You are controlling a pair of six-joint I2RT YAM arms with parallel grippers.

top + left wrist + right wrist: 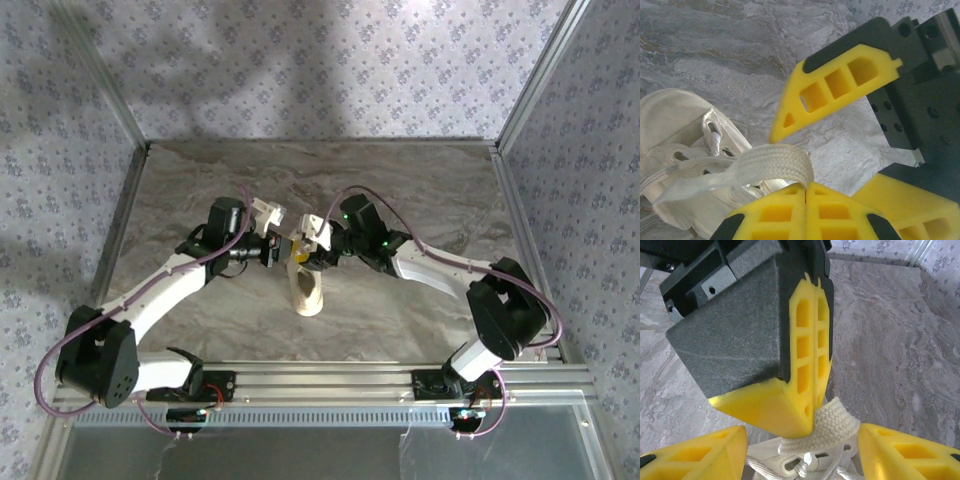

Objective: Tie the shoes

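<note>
Nearest us in the overhead view, the shoe [308, 292] lies at the middle of the counter [420, 180]. Just above it in that frame, both hands meet over its upper end. The left hand [805, 186] has its fingers pressed together, clamped on a flat loop of white lace [771, 162]. The right hand [802, 437] has its fingers apart, one on either side of the left hand's tip and the loop.

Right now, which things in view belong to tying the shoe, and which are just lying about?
For the job: sneaker, lace, left gripper shut on the lace, right gripper open astride it.
Just there: marble table, patterned walls.
</note>
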